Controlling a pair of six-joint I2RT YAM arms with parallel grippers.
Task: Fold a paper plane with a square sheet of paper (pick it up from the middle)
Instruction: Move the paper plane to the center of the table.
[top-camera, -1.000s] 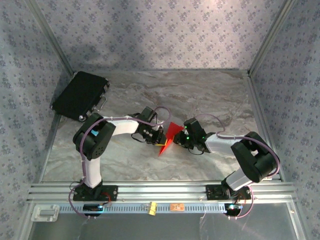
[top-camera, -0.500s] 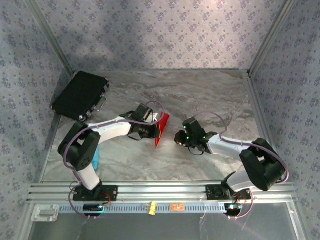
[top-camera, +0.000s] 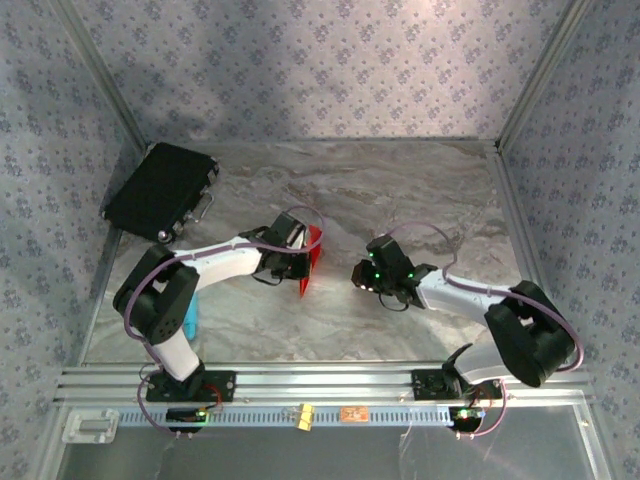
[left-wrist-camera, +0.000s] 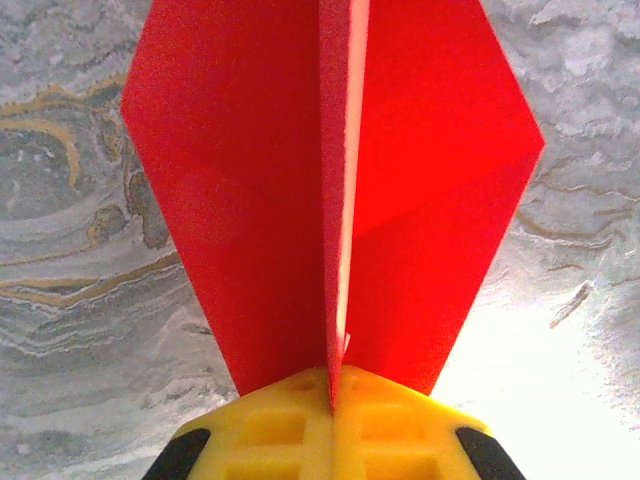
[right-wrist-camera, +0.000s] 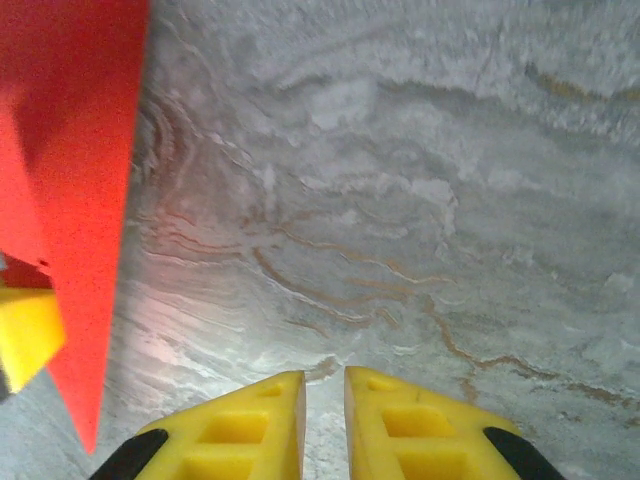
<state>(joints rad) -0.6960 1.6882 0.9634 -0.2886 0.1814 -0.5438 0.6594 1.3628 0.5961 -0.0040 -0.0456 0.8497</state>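
Note:
The red sheet of paper (left-wrist-camera: 240, 180) is folded into a pointed shape with a centre ridge. My left gripper (left-wrist-camera: 333, 385) is shut on the ridge's near end, its yellow fingers pressed together. From above, the paper (top-camera: 313, 252) hangs edge-on at the left gripper (top-camera: 302, 264), just over the marble table left of centre. My right gripper (top-camera: 362, 274) sits a short way to the paper's right, apart from it. In the right wrist view its fingers (right-wrist-camera: 325, 400) stand a narrow gap apart with nothing between them, and the paper (right-wrist-camera: 80, 190) fills the left edge.
A black rectangular case (top-camera: 160, 190) lies at the back left. A small blue-tipped tool (top-camera: 189, 322) shows beside the left arm's base link. A tiny orange tag (top-camera: 351, 414) sits on the front rail. Patterned walls close three sides.
The left arm has swung left, carrying the red paper away from the right gripper. The paper has turned more edge-on. The right gripper has hardly moved.

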